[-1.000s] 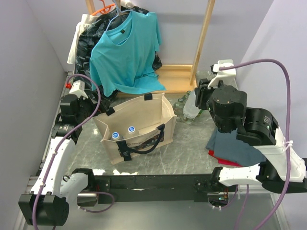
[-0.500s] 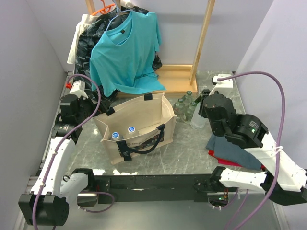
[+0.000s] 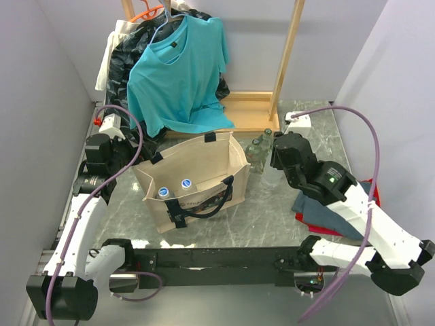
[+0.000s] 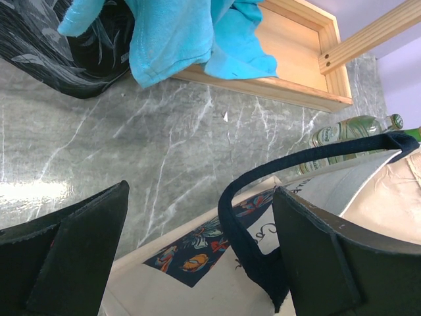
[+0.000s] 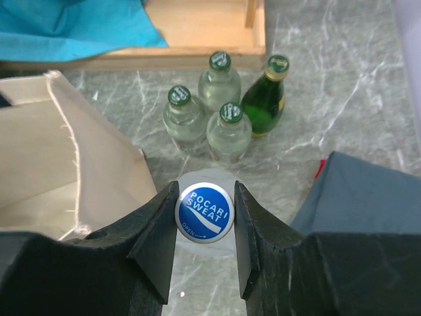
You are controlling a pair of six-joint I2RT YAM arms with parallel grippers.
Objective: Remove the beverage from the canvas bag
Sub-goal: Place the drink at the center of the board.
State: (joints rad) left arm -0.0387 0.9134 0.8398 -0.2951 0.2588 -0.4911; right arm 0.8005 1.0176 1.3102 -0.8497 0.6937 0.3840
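One slick, likely heavy bottle pinched at its top in my right gripper, towards far edge; left gripper wide open, empty.

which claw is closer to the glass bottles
Right. The right claw, shut on a Pocari Sweat bottle, sits right beside the glass bottles; the left claw is open at the canvas bag handle, across the bag from them.
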